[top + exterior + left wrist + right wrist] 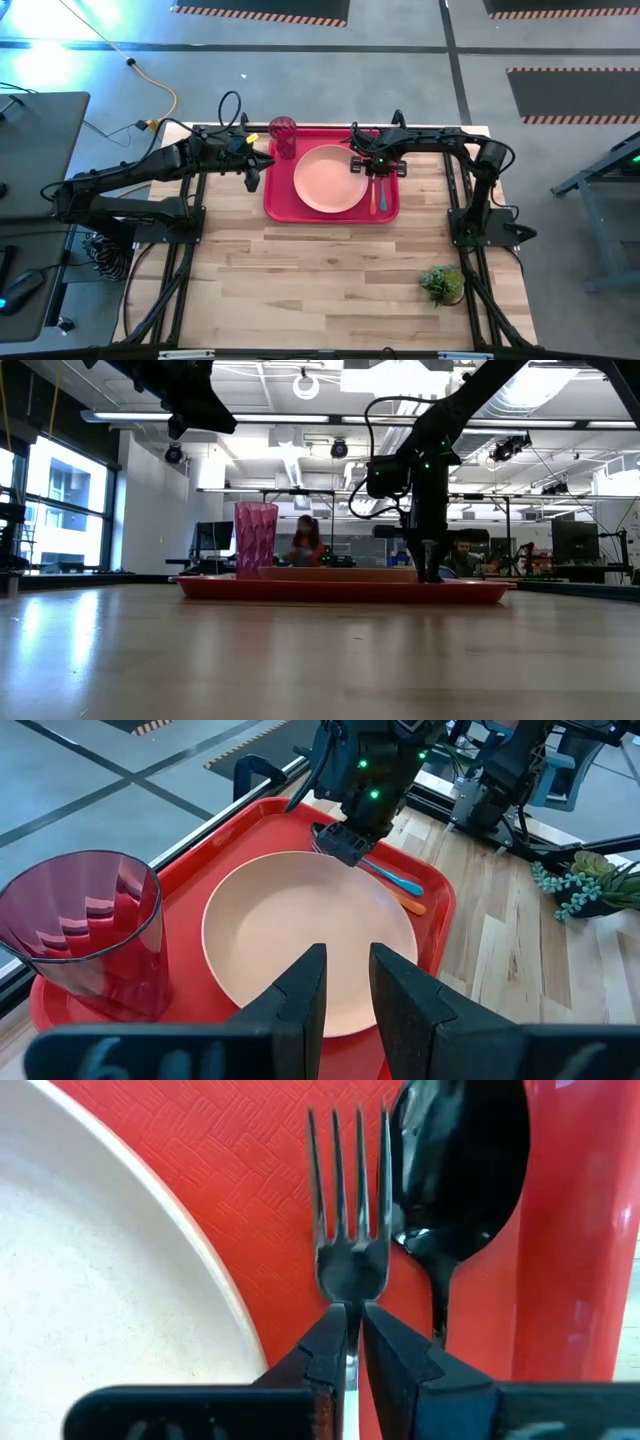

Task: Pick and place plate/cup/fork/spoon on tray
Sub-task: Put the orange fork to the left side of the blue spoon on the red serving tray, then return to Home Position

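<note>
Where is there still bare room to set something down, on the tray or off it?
The tray is crowded: cup, plate, fork and spoon, with the right gripper over the cutlery. Bare wood lies between the tray's near rim and the plant. The left gripper hangs beside the tray.

My right arm reaches in from its side of the counter, elbow bent, wrist turned straight down so my right end effector (348, 1342) stands vertical and low, its fingers drawn close with only a thin slit between them. My left arm stretches out level from the opposite side, raised higher, my left end effector (346, 982) hanging free with its fingers a narrow gap apart.
</note>
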